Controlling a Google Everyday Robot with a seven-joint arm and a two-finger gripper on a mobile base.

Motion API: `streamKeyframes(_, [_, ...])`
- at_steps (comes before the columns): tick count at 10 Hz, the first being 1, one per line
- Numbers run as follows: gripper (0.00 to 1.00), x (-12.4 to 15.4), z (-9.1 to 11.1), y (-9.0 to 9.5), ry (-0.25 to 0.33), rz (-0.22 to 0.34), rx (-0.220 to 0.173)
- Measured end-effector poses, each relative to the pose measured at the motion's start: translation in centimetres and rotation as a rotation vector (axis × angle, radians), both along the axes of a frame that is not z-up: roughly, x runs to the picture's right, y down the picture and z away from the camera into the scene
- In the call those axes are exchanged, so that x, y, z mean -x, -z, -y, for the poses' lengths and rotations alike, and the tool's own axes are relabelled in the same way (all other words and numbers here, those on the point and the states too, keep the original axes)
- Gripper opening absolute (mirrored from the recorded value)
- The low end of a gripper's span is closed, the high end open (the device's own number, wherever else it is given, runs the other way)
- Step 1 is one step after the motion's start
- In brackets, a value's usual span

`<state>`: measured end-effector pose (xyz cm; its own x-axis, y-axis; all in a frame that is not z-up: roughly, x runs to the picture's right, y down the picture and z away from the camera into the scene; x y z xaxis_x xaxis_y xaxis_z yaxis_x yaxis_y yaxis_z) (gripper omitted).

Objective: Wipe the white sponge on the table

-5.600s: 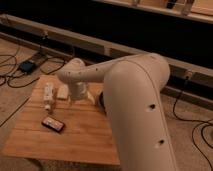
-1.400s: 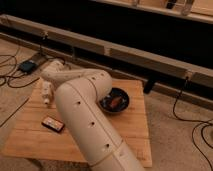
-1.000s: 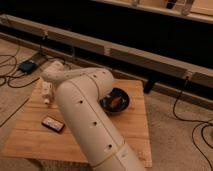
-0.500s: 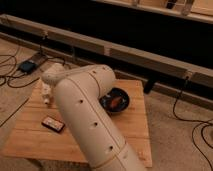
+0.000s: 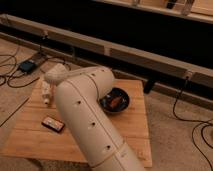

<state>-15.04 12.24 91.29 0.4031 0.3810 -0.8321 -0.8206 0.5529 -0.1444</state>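
Note:
The table (image 5: pixel 135 131) has a light wooden plank top and fills the middle of the camera view. My thick white arm (image 5: pixel 87 117) reaches from the bottom right across the table to its far left part, ending in a rounded joint (image 5: pixel 56 75). The gripper is hidden behind and below that joint, over the table's far left area. The white sponge is hidden too, and no part of it shows beside the arm.
A long narrow white bottle-like object (image 5: pixel 46 92) lies left of the arm. A dark flat packet (image 5: pixel 52 123) lies at the front left. A black bowl (image 5: pixel 116 101) holding something orange stands right of the arm. Cables and a power box (image 5: pixel 27 65) lie on the floor.
Since 5.6 s ago the arm has swung left, uncovering the black bowl and covering the spot beside the bottle. Over the last second it has barely moved.

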Motion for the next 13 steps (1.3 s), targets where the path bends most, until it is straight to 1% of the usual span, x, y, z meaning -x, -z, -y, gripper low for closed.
streamKeyframes(2, [0.00, -0.2, -1.1, 0.4, 0.006, 0.013, 0.045])
streamKeyframes(5, [0.00, 0.8, -2.4, 2.1, 0.031, 0.073, 0.096])
streamKeyframes(7, [0.00, 2.4, -4.1, 3.5, 0.062, 0.137, 0.144])
streamKeyframes(8, [0.00, 3.1, -4.7, 3.8, 0.071, 0.156, 0.160])
streamKeyframes(10, [0.00, 5.2, -6.5, 4.4, 0.091, 0.201, 0.208])
streamKeyframes(11, [0.00, 5.9, -6.7, 4.3, 0.092, 0.211, 0.216])
streamKeyframes(13, [0.00, 8.0, -6.3, 4.0, 0.082, 0.242, 0.216])
